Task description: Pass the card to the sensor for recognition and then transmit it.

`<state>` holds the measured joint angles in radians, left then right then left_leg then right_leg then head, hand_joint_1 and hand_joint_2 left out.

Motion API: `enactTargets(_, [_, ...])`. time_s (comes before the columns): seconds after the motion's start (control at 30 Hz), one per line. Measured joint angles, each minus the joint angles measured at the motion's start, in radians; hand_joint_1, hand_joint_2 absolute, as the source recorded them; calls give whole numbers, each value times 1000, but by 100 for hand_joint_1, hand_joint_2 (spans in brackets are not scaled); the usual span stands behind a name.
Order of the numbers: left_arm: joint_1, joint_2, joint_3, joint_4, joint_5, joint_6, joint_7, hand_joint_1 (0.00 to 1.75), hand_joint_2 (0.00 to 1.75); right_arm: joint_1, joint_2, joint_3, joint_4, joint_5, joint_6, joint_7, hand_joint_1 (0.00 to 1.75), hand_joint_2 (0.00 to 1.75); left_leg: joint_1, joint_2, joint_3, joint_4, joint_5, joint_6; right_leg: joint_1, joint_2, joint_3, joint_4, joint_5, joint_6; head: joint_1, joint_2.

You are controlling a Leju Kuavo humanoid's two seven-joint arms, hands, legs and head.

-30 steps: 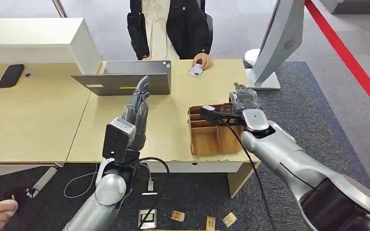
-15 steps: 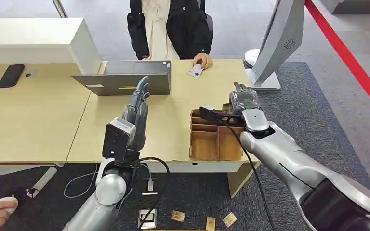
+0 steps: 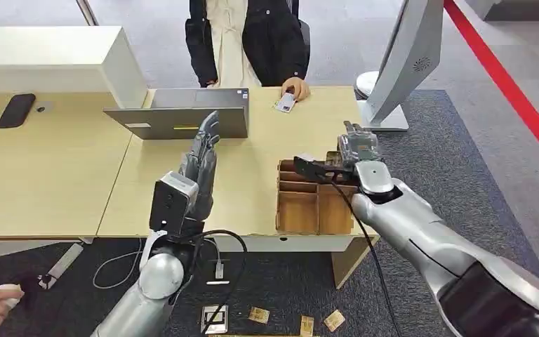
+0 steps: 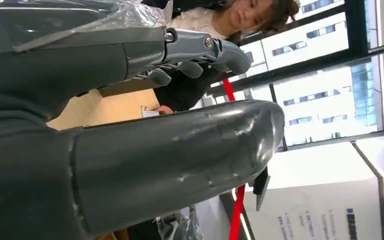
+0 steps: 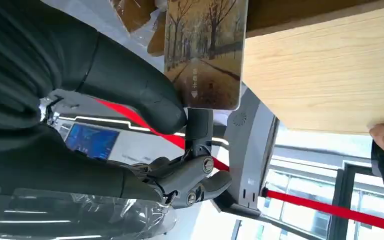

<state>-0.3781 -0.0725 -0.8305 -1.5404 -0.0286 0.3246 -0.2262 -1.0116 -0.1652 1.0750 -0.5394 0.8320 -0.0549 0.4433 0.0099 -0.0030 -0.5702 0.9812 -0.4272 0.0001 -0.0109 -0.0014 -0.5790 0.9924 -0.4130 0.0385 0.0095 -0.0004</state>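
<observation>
Since one second ago: right hand (image 3: 354,147) unchanged above the divided wooden tray (image 3: 298,203); left hand unchanged.

Phone (image 3: 15,110): dark, flat on the far-left surface (image 3: 49,175).
Laptop (image 3: 182,116): grey, at the surface's far edge.
Left hand (image 3: 200,158): raised upright above the surface, fingers extended and apart, holding nothing.
Second card (image 3: 285,103): on the surface beneath a seated person's hand (image 3: 296,88).
Right hand, wrist view: thumb (image 5: 145,97) and a finger pinch the card (image 5: 205,52), which bears a tree-lined avenue print; card sits above the tray's far-right part.
Sensor stand (image 3: 401,63): grey, upright on the carpet just beyond the surface's right end.
</observation>
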Motion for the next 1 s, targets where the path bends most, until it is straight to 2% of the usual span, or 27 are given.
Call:
enactTargets(0.03, [0, 0, 0, 0, 0, 0, -2, 0, 0, 0, -1, -2, 0, 2, 0, 0, 0, 175, 0, 0, 0, 0, 0, 0, 0, 0, 0, 0, 0, 0, 0, 0])
enactTargets(0.87, [-2, 0, -1, 0, 11, 12, -16, 0, 0, -1, -17, -10, -44, 8, 14, -32, 0, 175, 0, 0, 0, 0, 0, 0, 0, 0, 0, 0, 0, 0, 0, 0])
enactTargets(0.9, [-2, 0, -1, 0, 11, 12, -16, 0, 0, -1, -18, -10, -44, 9, 12, -32, 58, 175, 0, 0, 0, 0, 0, 0, 0, 0, 0, 0, 0, 0, 0, 0])
enactTargets(0.93, [-2, 0, -1, 0, 11, 12, -16, 0, 0, -1, -18, -10, -44, 8, 12, -32, 175, 175, 0, 0, 0, 0, 0, 0, 0, 0, 0, 0, 0, 0, 0, 0])
enactTargets(1.0, [-2, 0, -1, 0, 11, 12, -17, 0, 0, -1, -19, -10, -44, 8, 11, -32, 175, 175, 0, 0, 0, 0, 0, 0, 0, 0, 0, 0, 0, 0, 0, 0])
